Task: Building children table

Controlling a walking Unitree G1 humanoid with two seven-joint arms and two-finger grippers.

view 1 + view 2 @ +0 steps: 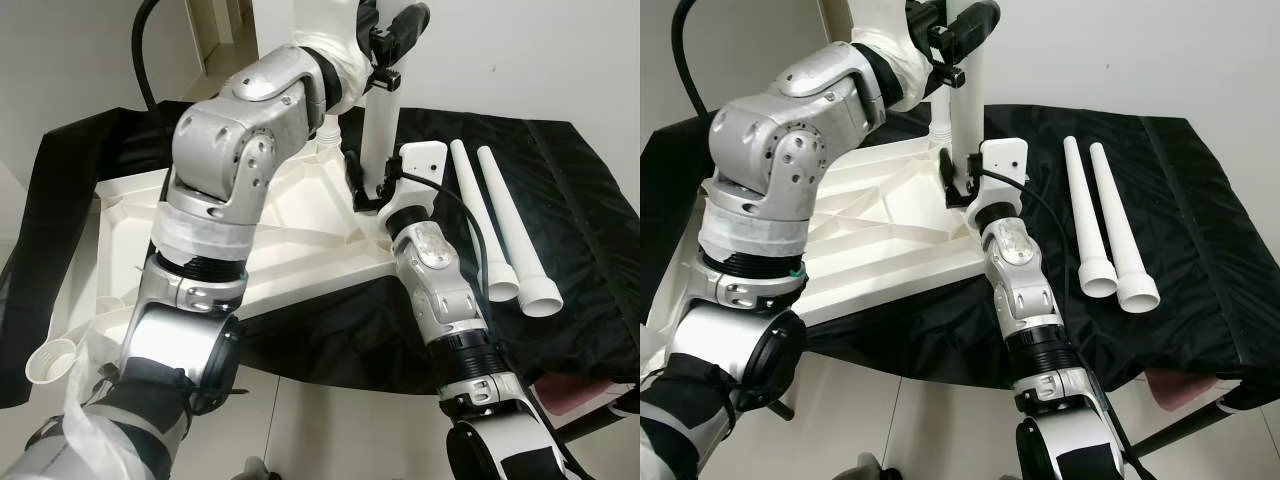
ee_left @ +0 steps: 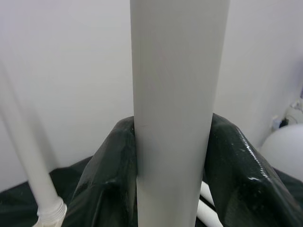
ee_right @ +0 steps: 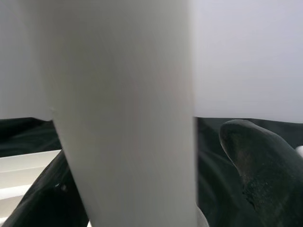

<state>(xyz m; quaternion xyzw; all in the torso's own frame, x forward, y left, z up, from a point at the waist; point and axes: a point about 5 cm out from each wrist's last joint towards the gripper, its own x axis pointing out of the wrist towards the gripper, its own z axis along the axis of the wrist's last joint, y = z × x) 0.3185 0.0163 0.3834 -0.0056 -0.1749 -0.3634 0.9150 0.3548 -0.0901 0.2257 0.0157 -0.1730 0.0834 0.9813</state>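
A tall white plastic table leg (image 1: 378, 130) stands straight up on the upside-down white plastic tabletop (image 1: 300, 235), which lies on a black cloth (image 1: 1200, 220). The left gripper (image 1: 392, 40) squeezes the leg up high. The right gripper (image 1: 960, 182) hugs it down low, by the tabletop. Two more white legs (image 1: 1102, 225) lie side by side on the cloth, just past the right gripper.

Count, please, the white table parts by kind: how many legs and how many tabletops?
Loose legs lying on the black cloth: 2
Upright legs on the tabletop: 2, one held by both pincers, another behind
Tabletops, underside up: 1
Total: 5
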